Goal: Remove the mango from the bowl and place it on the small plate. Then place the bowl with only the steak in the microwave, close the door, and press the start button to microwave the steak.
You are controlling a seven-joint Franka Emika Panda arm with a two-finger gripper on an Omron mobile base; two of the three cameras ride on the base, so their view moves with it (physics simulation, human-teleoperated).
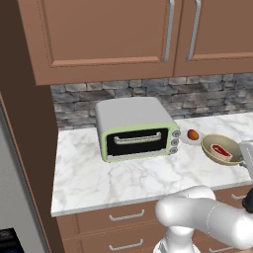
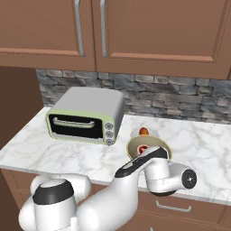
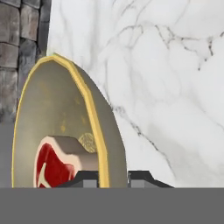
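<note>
The pale yellow-green bowl (image 1: 217, 142) stands tilted over the marble counter, right of the toaster oven, and holds only the red steak (image 1: 221, 151). In the hand view my gripper (image 3: 113, 178) is shut on the rim of the bowl (image 3: 57, 109), one finger on each side, with the steak (image 3: 54, 164) just inside. The orange mango (image 1: 193, 134) lies on the small plate (image 1: 186, 139) behind the bowl, near the toaster oven. From the right, my arm covers the lower part of the bowl (image 2: 146, 143), and the mango (image 2: 143, 131) shows behind it. The microwave is out of view.
A green-and-grey toaster oven (image 1: 136, 131) stands at the back left of the counter (image 1: 123, 178). A stone backsplash and brown wall cabinets rise behind it. Drawers sit under the counter's front edge. A tall brown panel bounds the counter on the left.
</note>
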